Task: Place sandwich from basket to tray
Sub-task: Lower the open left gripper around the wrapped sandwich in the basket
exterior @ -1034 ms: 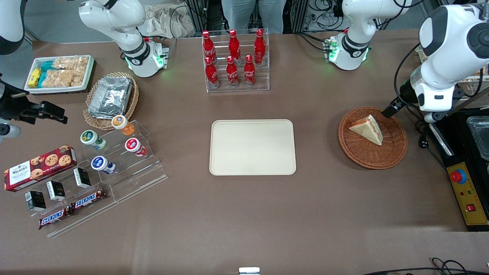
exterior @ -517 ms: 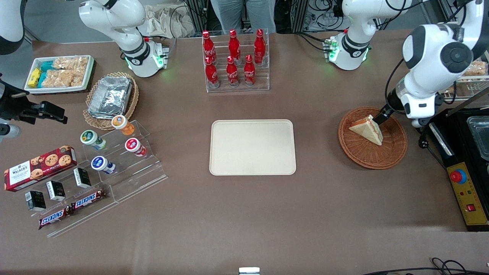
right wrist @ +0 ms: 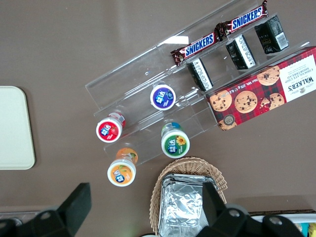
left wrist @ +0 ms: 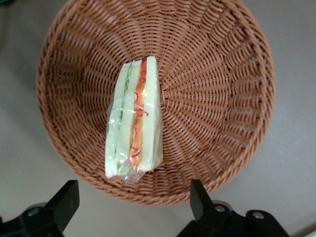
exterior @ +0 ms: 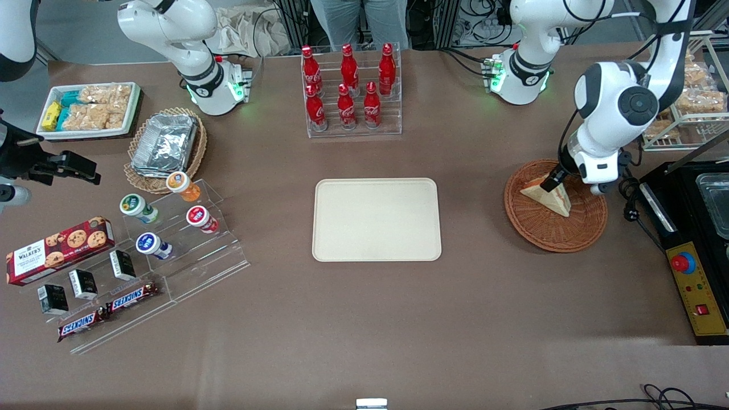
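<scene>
The sandwich (exterior: 553, 197), a wrapped wedge of pale bread with orange-red and green filling, lies in the round reddish-brown wicker basket (exterior: 555, 230) toward the working arm's end of the table. In the left wrist view the sandwich (left wrist: 134, 126) lies left of the basket's middle. My left gripper (exterior: 553, 180) hangs open and empty above the basket, over the sandwich's tip farthest from the front camera; its fingers (left wrist: 64, 202) stand wide apart. The cream-beige tray (exterior: 376, 219) lies bare at the table's middle.
A rack of red cola bottles (exterior: 350, 91) stands farther from the front camera than the tray. A black control box (exterior: 697, 250) sits beside the basket. Toward the parked arm's end are yoghurt cups (exterior: 171, 213), snack bars, a cookie box and a tan basket with a foil container (exterior: 165, 145).
My left gripper has moved in over the basket, from its rim toward the sandwich's tip. The sandwich and basket have not moved.
</scene>
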Available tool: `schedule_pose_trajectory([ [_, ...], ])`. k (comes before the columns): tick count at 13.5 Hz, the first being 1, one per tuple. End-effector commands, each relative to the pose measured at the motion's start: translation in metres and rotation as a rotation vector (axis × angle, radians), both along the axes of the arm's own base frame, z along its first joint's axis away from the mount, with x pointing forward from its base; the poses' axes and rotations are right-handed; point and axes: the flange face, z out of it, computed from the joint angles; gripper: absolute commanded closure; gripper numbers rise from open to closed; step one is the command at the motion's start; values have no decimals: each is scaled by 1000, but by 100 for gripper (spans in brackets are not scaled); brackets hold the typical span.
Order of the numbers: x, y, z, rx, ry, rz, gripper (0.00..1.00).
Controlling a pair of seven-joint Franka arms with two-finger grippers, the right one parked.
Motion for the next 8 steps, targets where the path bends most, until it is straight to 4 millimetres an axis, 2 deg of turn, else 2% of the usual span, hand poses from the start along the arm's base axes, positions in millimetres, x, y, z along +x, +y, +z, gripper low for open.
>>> schedule_pose_trajectory([
  [1, 3, -2, -20, 50, -9, 30, 0],
  [8, 1, -2, -44, 72, -1, 30, 0],
])
